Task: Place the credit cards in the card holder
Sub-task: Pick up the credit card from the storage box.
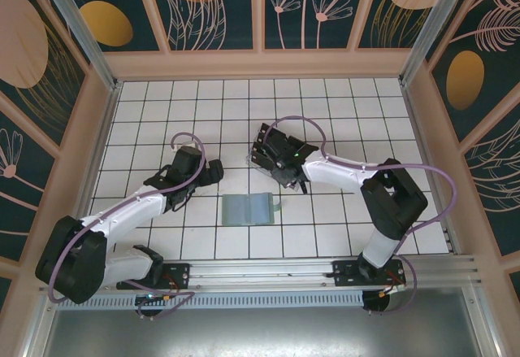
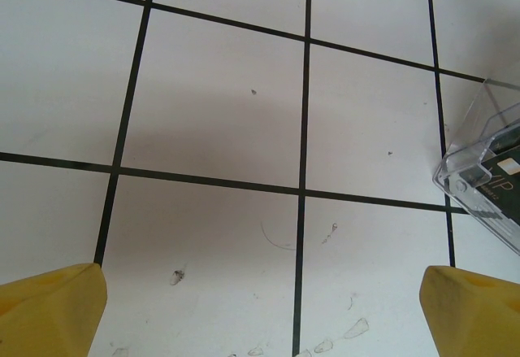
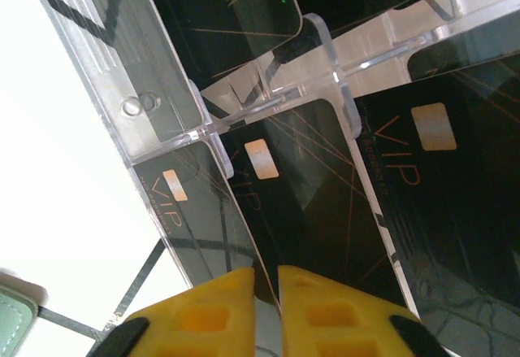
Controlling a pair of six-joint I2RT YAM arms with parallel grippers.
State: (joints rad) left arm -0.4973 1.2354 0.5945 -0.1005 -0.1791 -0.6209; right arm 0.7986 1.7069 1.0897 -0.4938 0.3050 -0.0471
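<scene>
— Yellow-tipped right gripper [image 3: 266,280]: how does it stand?
— Nearly closed, about to pinch the edge of a black card [image 3: 317,211] standing in the clear rack [image 3: 122,64].
— And the left gripper [image 2: 260,308]?
— Spread wide over the tiled table [image 2: 219,129], holding nothing.
— The wallet [image 1: 248,208]?
— Lying open between both arms, near the rack.
</scene>
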